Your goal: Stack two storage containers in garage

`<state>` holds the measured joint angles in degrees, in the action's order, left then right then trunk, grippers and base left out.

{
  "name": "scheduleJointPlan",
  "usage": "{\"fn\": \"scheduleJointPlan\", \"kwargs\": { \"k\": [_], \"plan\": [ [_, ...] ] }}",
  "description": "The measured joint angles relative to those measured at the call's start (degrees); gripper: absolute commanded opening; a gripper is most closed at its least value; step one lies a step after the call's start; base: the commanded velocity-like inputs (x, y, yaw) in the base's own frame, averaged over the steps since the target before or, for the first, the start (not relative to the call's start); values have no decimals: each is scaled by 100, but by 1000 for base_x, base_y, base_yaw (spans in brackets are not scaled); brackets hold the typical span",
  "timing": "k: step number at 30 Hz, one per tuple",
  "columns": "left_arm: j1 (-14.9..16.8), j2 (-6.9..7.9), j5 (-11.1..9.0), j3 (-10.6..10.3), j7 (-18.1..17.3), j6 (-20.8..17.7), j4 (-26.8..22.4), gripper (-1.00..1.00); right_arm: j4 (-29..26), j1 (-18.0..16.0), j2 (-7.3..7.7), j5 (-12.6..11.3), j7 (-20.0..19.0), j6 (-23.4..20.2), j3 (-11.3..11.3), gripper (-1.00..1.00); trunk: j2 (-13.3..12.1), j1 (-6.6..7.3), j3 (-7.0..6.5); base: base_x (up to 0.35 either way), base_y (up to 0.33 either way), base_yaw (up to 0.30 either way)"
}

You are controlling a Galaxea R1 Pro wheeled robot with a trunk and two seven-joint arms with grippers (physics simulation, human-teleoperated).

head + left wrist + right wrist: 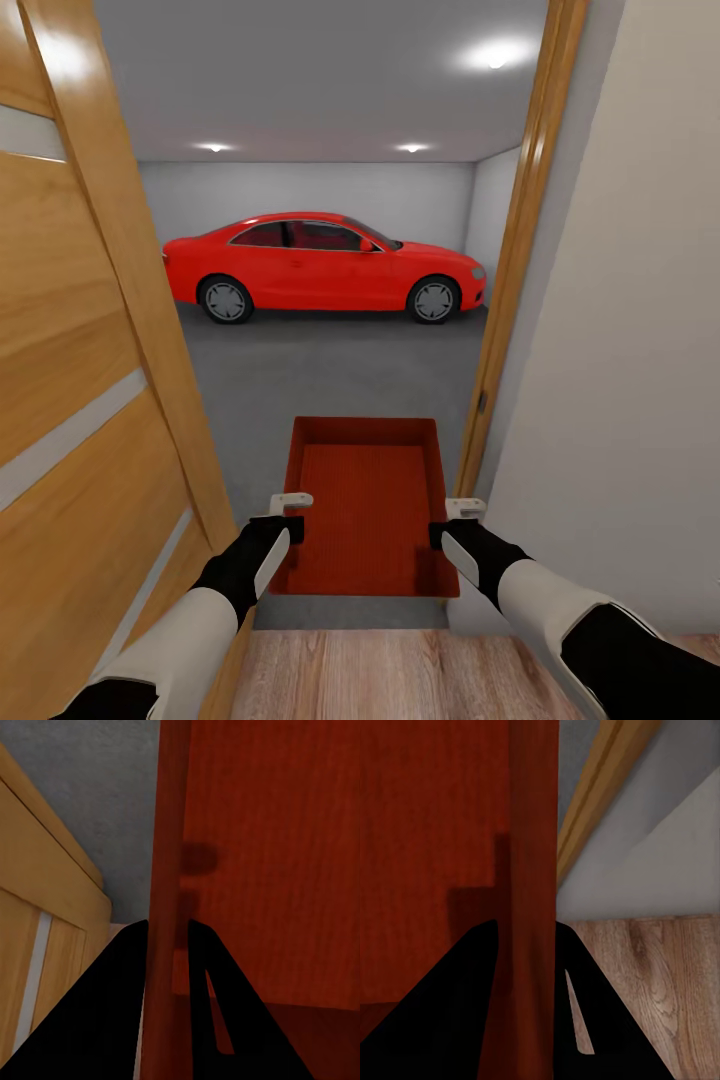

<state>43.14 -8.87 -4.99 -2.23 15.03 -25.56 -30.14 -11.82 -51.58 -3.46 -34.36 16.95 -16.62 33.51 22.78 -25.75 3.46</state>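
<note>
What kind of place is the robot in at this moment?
Likely a house doorway opening into a garage: a red car parked on grey concrete floor, an open wooden door beside it, wood planks underfoot.

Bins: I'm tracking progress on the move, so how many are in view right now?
1. The bin is held at the garage doorway, its side walls clamped by the left gripper and right gripper. The second may be out of frame.

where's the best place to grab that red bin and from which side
By the two long side walls, one gripper from each side. The red bin is topless with thin upright rims, so the left gripper and right gripper can each pinch a wall, as here.
</note>
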Motion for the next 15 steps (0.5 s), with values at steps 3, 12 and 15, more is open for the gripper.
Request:
{"fn": "scheduleJointPlan", "kwargs": {
  "k": [3,12,15],
  "plan": [
    [-1,0,-5,-2,2,3,2,-100,0,0,1,-5,1,0,6,-100,0,0,0,0,0,0],
    [-1,0,-3,-4,2,12,4,-100,3,1,2,-25,3,13,22,-100,0,0,0,0,0,0],
    [0,0,-2,-4,2,12,5,-100,3,1,2,-27,3,16,22,-100,0,0,0,0,0,0]
  ]
}}
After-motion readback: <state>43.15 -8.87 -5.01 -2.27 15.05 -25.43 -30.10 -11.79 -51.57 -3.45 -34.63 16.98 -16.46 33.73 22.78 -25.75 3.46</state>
